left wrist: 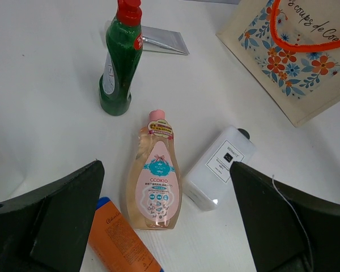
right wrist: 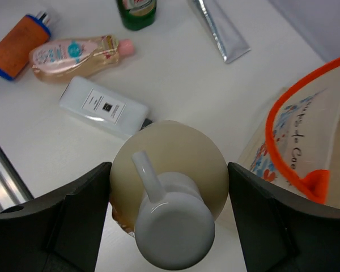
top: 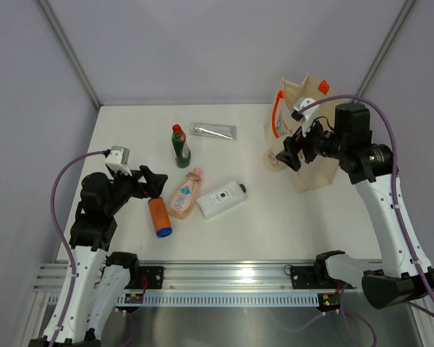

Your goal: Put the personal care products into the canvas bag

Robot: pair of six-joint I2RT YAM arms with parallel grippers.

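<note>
My right gripper [right wrist: 169, 170] is shut on the cream-yellow pump bottle [right wrist: 178, 153], holding it by its body just left of the canvas bag [right wrist: 306, 141]. The bag [top: 312, 172] stands upright at the back right, with orange handles and a floral print. Still on the table are the green bottle with a red cap [top: 179, 147], the silver tube [top: 213, 131], the peach-pink bottle [top: 186, 194], the white flat bottle [top: 221, 199] and the orange cylinder [top: 159, 216]. My left gripper [top: 158, 183] hangs open above the orange cylinder [left wrist: 122, 238] and the pink bottle [left wrist: 157, 181], touching neither.
Grey walls close in the white table at the back and on both sides. An aluminium rail [top: 231, 278] runs along the near edge, by the arm bases. The green bottle [left wrist: 120, 62] stands upright; the other loose products lie flat.
</note>
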